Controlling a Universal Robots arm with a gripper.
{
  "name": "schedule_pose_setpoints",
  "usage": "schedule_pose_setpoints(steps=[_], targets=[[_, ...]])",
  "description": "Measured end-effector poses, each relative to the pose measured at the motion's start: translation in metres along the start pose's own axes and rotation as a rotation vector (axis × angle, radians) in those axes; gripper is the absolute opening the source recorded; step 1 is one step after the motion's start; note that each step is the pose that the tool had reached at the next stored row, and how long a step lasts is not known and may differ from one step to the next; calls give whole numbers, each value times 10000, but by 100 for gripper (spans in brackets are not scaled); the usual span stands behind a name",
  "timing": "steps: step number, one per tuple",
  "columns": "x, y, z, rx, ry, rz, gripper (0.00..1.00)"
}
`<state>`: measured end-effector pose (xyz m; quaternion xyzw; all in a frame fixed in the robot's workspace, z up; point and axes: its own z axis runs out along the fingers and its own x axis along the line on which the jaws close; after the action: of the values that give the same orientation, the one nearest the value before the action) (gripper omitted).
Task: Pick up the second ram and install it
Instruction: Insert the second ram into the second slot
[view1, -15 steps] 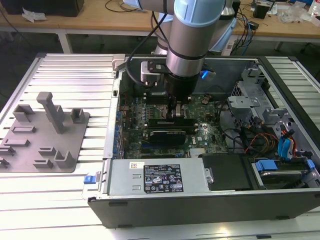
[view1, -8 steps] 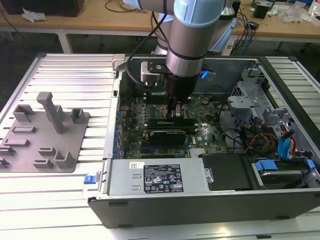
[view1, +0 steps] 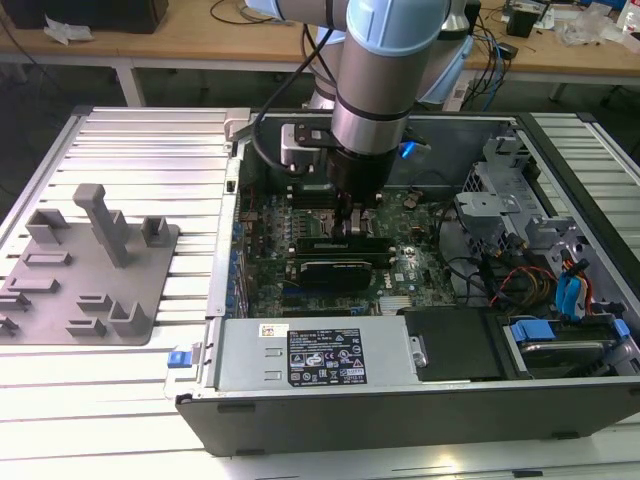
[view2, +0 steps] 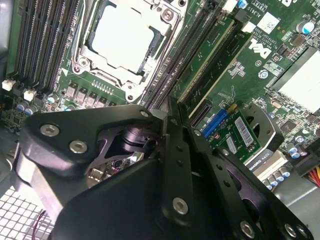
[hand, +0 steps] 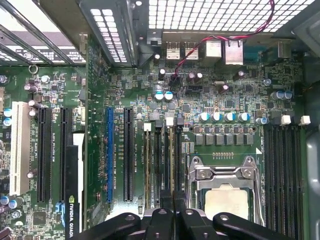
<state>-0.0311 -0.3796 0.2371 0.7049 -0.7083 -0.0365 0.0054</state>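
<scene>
Claw: the gripper (hand: 172, 212) stands low over the motherboard, its two fingers (view2: 175, 150) drawn close together on the top edge of a thin upright stick, which I judge to be the second ram (hand: 172, 165); the stick itself is mostly in view.

Ram position: it stands in the bank of memory slots (hand: 160, 160) just beside the processor socket (hand: 225, 190), on the side toward the expansion slots (in the second wrist view, installed green sticks (view2: 210, 60) lie in that same bank).

Board beyond: the black graphics card (view1: 335, 270) sits nearer the power-supply edge of the computer case (view1: 420, 400); the case's rear wall, with its vent grille (hand: 210, 12), is at the exterior view's left.

Tray: the grey tray (view1: 85, 265) rests on the slatted table (view1: 130, 150) outside the case, at the exterior view's left, with no stick on it.

Doing it well: keep the stick square to the slot, press straight down and evenly along its length, and avoid any tilt toward the socket latch; release only once both ends are seated.
</scene>
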Motion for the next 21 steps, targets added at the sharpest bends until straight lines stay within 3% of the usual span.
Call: schedule_pose_setpoints(steps=[21], targets=[[1, -9, 33, -1, 2, -1, 9]])
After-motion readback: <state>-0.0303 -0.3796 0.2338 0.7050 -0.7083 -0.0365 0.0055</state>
